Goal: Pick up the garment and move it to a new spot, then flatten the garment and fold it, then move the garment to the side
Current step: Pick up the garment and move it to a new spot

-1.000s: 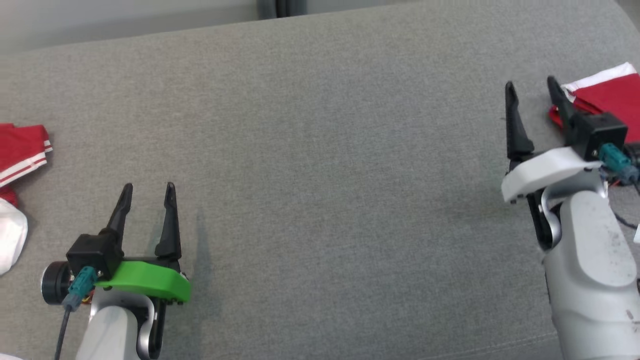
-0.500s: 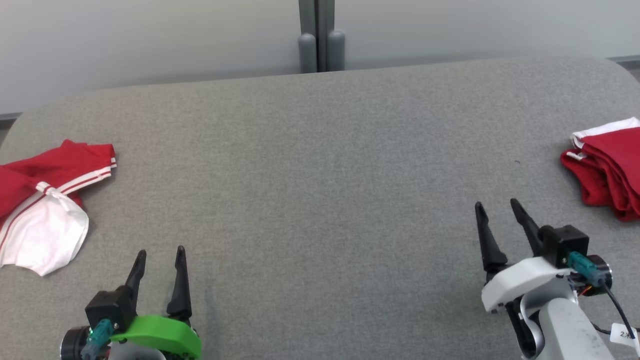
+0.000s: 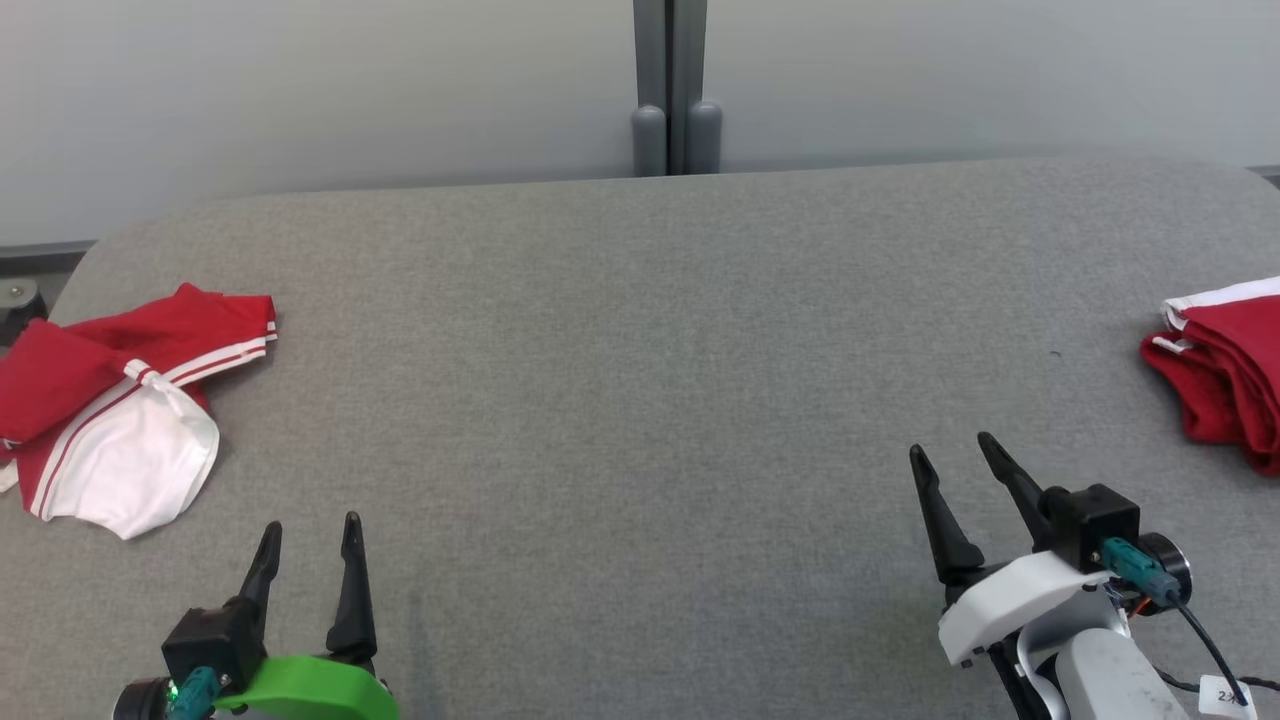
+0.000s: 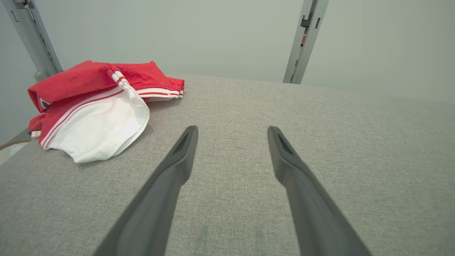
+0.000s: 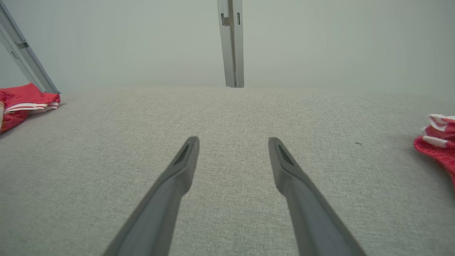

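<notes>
Left tool [image 3: 311,523] and right tool [image 3: 950,445] both spread, empty (crumpled garment [image 3: 130,440] far left)

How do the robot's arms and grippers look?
The left gripper has two long black tapering jaws on a green bracket; the right gripper has the same on a white bracket. Each carries a black camera block with a teal plug. The right's black cable bears a white tag.

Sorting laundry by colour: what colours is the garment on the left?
Garment: red, white, striped trim; left wrist view.
</notes>
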### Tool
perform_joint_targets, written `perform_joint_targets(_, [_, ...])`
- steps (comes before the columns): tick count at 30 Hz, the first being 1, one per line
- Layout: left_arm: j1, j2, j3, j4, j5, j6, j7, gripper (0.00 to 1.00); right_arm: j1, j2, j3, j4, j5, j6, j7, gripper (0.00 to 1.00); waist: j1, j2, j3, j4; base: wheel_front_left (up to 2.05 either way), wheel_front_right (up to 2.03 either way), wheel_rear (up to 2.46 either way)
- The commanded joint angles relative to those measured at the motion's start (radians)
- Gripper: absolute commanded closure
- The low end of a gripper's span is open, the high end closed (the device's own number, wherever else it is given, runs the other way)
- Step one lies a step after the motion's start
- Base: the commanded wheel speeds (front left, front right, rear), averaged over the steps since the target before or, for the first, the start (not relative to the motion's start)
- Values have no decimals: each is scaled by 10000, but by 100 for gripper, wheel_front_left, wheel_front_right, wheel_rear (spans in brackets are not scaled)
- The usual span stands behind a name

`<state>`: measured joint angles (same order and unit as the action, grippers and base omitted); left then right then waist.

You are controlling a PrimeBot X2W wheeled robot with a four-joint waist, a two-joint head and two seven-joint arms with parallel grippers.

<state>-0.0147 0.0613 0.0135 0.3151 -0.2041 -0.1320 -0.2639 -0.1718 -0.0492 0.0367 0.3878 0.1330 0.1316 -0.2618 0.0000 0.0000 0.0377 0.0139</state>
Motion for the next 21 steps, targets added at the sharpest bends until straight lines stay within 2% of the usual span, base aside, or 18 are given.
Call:
perform_joint_targets(1, [-39, 7, 34, -24, -57, 32, -6, 0, -105, -36, 14, -61, -25, -19, -47, 0, 0, 0, 142, 230, 0, 0, 0])
perform_joint_targets(4, [-170, -11, 63, -100, -165, 31, -7, 0, -220, -32, 98, -89, 46, -19, -45, 0, 0, 0, 246, 680, 0, 0, 0])
perform_joint_targets(10, [-218, -37, 305, -345, -196, 32, -7, 0, -316, -37, 350, -51, 31, -19, -45, 0, 0, 0, 479, 2030, 0, 0, 0])
perform_joint_targets(15, [-161, -49, 549, -62, -72, 31, -6, 0, -457, -37, 651, 174, 140, -19, -45, 0, 0, 0, 604, 3218, 0, 0, 0])
perform_joint_targets(16, [-156, -63, 654, 52, -115, 31, -7, 0, -512, -38, 762, 271, 103, -19, -47, 0, 0, 0, 644, 3649, 0, 0, 0])
perform_joint_targets(21, [-97, -79, 918, 401, -191, 32, -7, 0, -613, -37, 928, 473, 190, -19, -45, 0, 0, 0, 656, 4508, 0, 0, 0])
